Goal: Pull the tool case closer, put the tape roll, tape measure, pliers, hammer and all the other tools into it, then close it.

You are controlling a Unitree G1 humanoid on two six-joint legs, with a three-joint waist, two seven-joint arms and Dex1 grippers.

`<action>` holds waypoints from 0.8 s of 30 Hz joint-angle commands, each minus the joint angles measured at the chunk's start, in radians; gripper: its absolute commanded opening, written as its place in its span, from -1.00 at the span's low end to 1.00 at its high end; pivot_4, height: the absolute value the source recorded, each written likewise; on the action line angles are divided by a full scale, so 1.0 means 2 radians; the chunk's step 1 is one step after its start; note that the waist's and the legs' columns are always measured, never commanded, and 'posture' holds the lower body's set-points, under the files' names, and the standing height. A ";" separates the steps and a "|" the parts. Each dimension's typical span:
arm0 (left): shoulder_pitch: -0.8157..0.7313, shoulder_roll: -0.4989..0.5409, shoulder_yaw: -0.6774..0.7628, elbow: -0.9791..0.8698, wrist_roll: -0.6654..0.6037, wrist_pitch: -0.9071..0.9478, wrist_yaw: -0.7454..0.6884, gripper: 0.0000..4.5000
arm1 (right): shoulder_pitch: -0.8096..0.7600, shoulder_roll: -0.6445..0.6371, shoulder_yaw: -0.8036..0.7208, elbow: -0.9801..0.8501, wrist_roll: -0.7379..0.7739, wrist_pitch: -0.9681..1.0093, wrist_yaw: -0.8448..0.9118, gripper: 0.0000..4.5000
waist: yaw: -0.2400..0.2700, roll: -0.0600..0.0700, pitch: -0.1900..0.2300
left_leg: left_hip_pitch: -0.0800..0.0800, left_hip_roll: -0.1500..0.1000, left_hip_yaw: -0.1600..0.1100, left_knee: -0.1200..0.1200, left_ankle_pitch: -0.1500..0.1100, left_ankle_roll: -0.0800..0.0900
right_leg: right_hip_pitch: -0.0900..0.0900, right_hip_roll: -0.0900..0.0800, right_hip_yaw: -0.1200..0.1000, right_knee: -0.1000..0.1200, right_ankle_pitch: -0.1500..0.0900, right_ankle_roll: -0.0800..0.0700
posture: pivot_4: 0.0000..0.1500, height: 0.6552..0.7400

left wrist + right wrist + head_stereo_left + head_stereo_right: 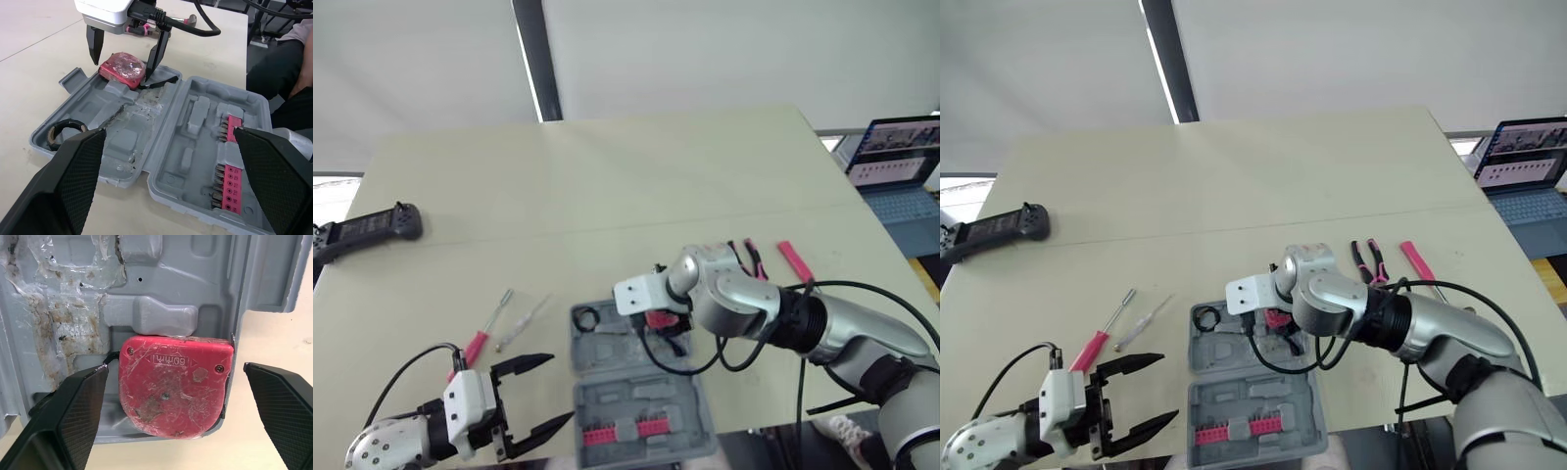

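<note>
- Pale table (607,186) below a white wall; a laptop (901,166) sits off to the right of the tool case (636,401), and a black controller (372,230) lies far to its left.
- The case lies open, grey and scuffed.
- A red tape measure (173,384) sits in the case's far right corner.
- The right gripper (121,68) hangs over that corner, fingers spread wide, gripping nothing.
- The left gripper (558,388) is just left of the case, fingers wide apart, empty.

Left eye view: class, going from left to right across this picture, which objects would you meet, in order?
black controller → pink-handled screwdriver → clear-handled screwdriver → open grey tool case → pliers → straight pink handle → laptop
</note>
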State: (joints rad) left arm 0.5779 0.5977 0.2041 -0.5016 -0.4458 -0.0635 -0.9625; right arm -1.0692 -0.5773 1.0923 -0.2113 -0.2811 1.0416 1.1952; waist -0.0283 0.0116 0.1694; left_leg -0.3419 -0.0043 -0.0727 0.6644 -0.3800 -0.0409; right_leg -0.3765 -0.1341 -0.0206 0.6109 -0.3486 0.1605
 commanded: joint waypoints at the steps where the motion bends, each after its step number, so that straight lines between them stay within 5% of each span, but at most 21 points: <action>1: 0.004 0.002 -0.004 -0.017 -0.002 0.002 0.002 1.00 | -0.013 -0.007 -0.012 -0.032 -0.002 0.003 0.014 0.97 | 0.000 0.000 0.000 | 0.000 0.000 0.000 0.000 0.000 0.000 | 0.000 0.000 0.000 0.000 0.000 0.000 | 1.00 1.00; 7: 0.000 0.003 -0.005 -0.018 -0.003 0.004 0.003 1.00 | -0.033 -0.046 -0.067 -0.089 0.032 0.029 0.043 0.97 | 0.001 0.000 0.000 | 0.000 0.000 0.000 0.000 0.000 0.000 | 0.000 0.000 0.000 0.000 0.000 0.000 | 1.00 1.00; 13: -0.007 0.003 -0.007 -0.015 -0.002 0.006 0.005 1.00 | 0.047 -0.092 -0.174 -0.121 0.100 0.027 0.037 0.97 | 0.002 -0.001 0.000 | -0.001 0.000 0.000 0.000 0.000 0.000 | 0.000 0.000 0.000 0.000 0.000 0.000 | 1.00 1.00; 19: -0.016 0.005 -0.010 -0.012 -0.003 0.008 0.004 1.00 | 0.204 -0.065 -0.347 -0.094 0.193 -0.132 -0.005 -0.24 | 0.002 -0.001 0.000 | -0.001 0.000 0.001 0.000 0.000 0.000 | 0.000 0.000 -0.001 0.000 0.000 0.000 | 1.00 1.00; 24: -0.017 0.006 -0.010 -0.012 -0.004 0.009 0.004 1.00 | 0.289 -0.061 -0.407 -0.042 0.227 -0.246 -0.003 -0.24 | 0.002 -0.001 0.000 | 0.000 0.000 0.001 0.000 0.000 0.000 | 0.001 0.000 0.000 0.000 0.000 0.000 | 1.00 1.00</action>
State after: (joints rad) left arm 0.5346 0.6075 0.1816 -0.5035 -0.4461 -0.0419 -0.9542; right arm -0.5115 -0.7059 0.3315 -0.3055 0.1420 0.6399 1.1986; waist -0.0233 0.0094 0.1687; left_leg -0.3419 -0.0041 -0.0707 0.6649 -0.3802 -0.0404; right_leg -0.3744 -0.1338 -0.0216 0.6101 -0.3486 0.1606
